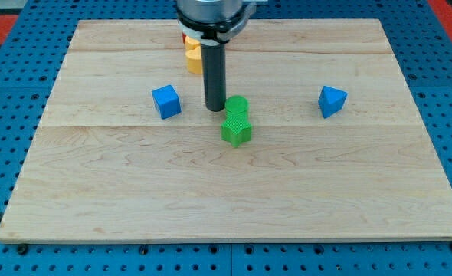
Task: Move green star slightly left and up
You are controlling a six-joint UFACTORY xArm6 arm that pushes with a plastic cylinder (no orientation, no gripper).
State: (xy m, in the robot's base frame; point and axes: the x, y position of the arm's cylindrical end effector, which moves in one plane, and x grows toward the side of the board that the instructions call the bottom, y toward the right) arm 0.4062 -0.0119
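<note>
On the wooden surface (134,192):
Green blocks: two, touching; cylinder (237,106) above green star (237,130), near centre.
Blue blocks: two; cube (166,101) left, triangular block (332,100) right.
Yellow blocks (193,57): two, red block (185,37) behind, partly hidden.
My tip (214,110): just left of cylinder.
Jaws: none fitted; nothing held.

You've got two blue blocks: a blue cube (166,101) and a blue pyramid-like block (332,100). Two green ones touching: green cylinder (237,106), green star (237,129). Two yellow blocks (193,57), one red block (185,37), all partly hidden. One wooden board (234,192).
</note>
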